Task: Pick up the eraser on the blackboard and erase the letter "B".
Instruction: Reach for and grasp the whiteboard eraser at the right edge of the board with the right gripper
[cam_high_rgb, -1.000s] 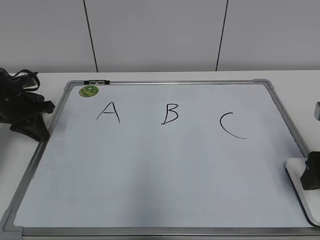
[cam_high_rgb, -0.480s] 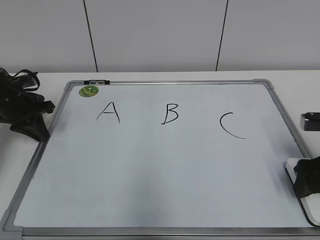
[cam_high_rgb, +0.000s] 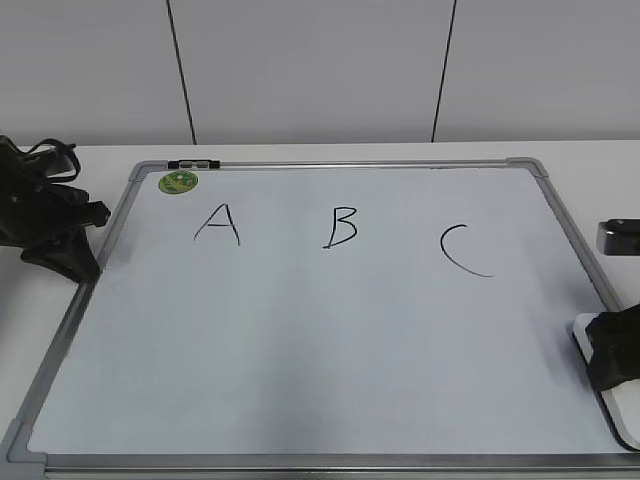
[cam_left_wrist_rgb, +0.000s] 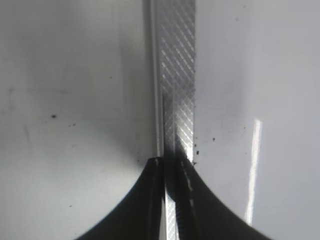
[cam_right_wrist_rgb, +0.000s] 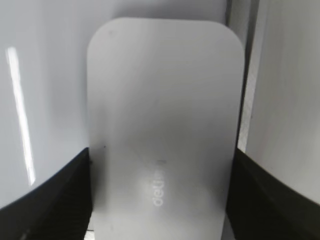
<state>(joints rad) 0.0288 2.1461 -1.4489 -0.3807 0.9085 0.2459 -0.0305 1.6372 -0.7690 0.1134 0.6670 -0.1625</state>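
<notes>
The blackboard is a white board in a grey frame, lying flat on the table. The letter "B" is drawn in black at the top middle. The eraser is a white rounded block lying at the board's right edge. In the right wrist view the eraser fills the middle. My right gripper has one finger pressed on each long side of it. My left gripper is shut and empty over the board's left frame rail.
A black "A" and "C" flank the "B". A round green sticker sits at the top left corner. A small dark clip is on the top rail. A dark arm part shows at the right edge.
My right gripper has come down and a little leftward onto the eraser and has just closed on it. The left arm has not moved.
</notes>
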